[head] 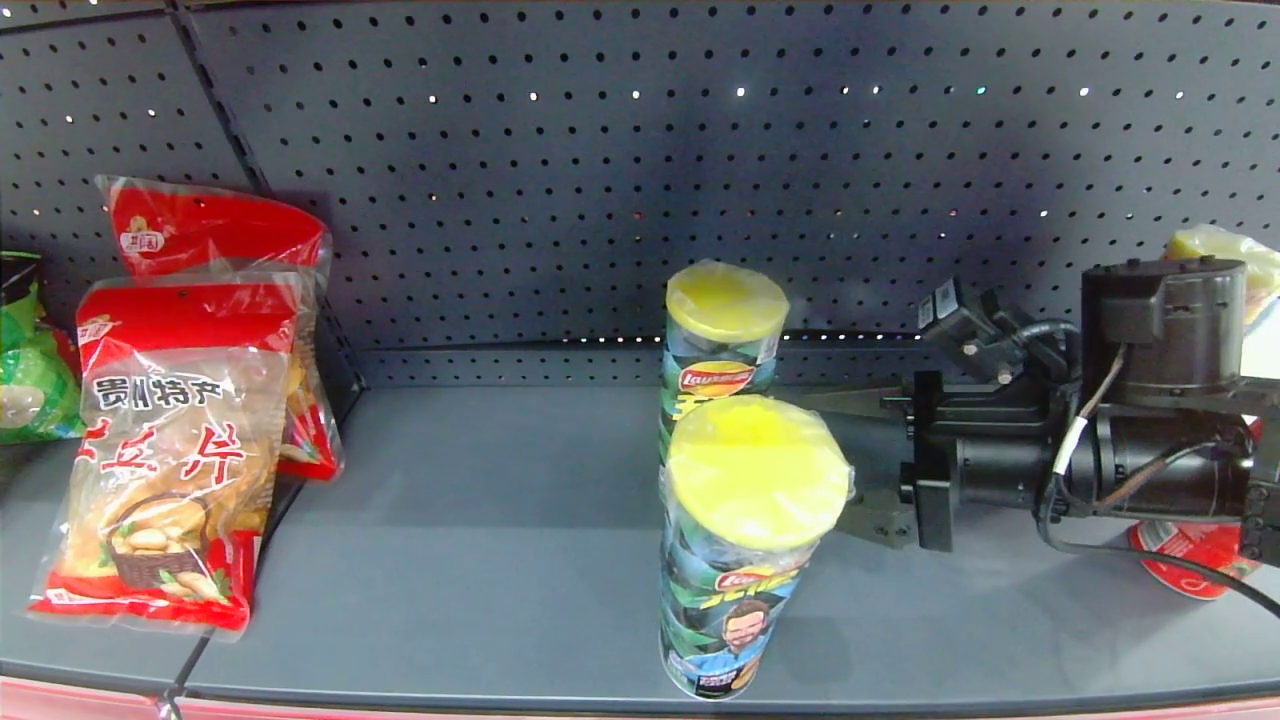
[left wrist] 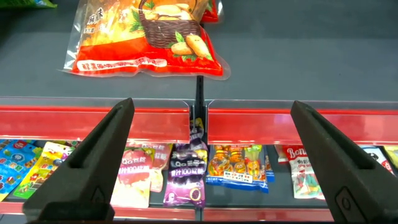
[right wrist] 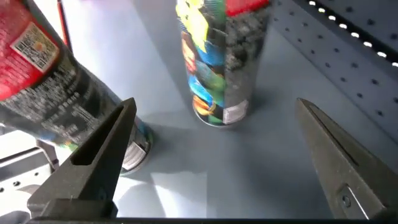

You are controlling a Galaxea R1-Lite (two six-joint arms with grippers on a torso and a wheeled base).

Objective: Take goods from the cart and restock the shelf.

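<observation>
Two chip cans with yellow lids stand upright on the grey shelf (head: pixel 480 520), one at the front (head: pixel 750 540) and one behind it (head: pixel 722 335). My right gripper (head: pixel 862 455) comes in from the right, level with the cans, its tips partly hidden by the front can. In the right wrist view this gripper (right wrist: pixel 216 102) is open and holds nothing. One can (right wrist: pixel 224 62) stands just past its tips and the other can (right wrist: pixel 62 106) is close beside one finger (right wrist: pixel 93 168). My left gripper (left wrist: pixel 211 106) is open and empty in front of the shelf's red rail (left wrist: pixel 249 124).
Red bags of potato chips (head: pixel 165 450) lean at the shelf's left, also seen as a bag (left wrist: pixel 149 37) above the rail. A red can (head: pixel 1190 560) and a yellow-topped item (head: pixel 1225 250) sit behind my right arm. Candy packs (left wrist: pixel 186 174) fill the lower shelf. A pegboard wall (head: pixel 640 180) backs the shelf.
</observation>
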